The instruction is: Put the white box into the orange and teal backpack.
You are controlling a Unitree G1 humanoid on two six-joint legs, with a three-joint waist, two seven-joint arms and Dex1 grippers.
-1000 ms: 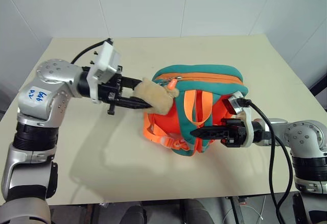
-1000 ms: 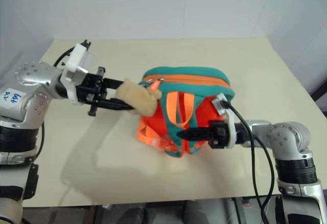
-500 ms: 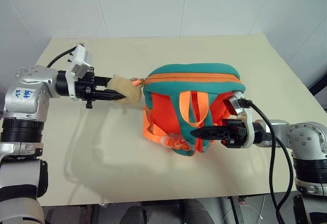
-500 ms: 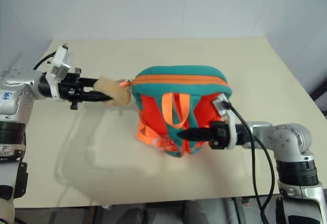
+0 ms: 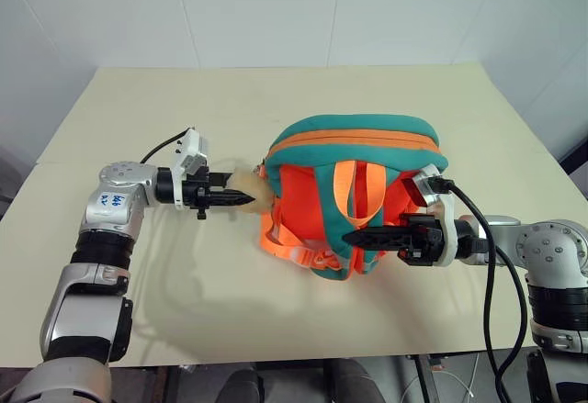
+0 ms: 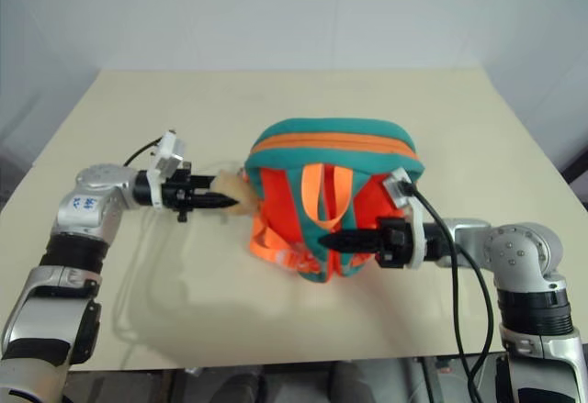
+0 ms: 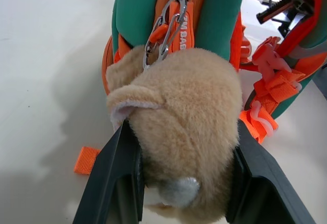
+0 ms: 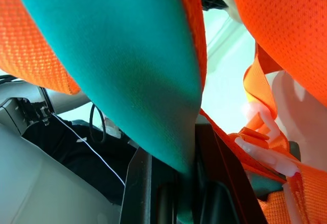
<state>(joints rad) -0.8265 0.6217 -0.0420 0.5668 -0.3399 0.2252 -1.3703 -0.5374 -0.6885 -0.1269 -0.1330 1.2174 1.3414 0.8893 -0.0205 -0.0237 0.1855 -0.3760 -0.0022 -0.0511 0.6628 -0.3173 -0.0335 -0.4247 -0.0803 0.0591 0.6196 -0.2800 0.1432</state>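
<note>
In the left eye view, the orange and teal backpack point(image 5: 354, 196) is seen near the middle of the beige bench point(image 5: 276, 320), its orange straps facing the camera. The beige plush toy point(image 5: 250, 189) on its left side is pinched by the left gripper point(image 5: 241, 199), while the right gripper point(image 5: 354, 236) is closed on the bag's teal trim. In the left wrist view, the toy point(image 7: 184, 132) is squeezed between both fingers point(image 7: 110, 183). In the right wrist view, teal trim point(image 8: 127, 66) is clamped between fingers point(image 8: 138, 183) pressed nearly together.
</note>
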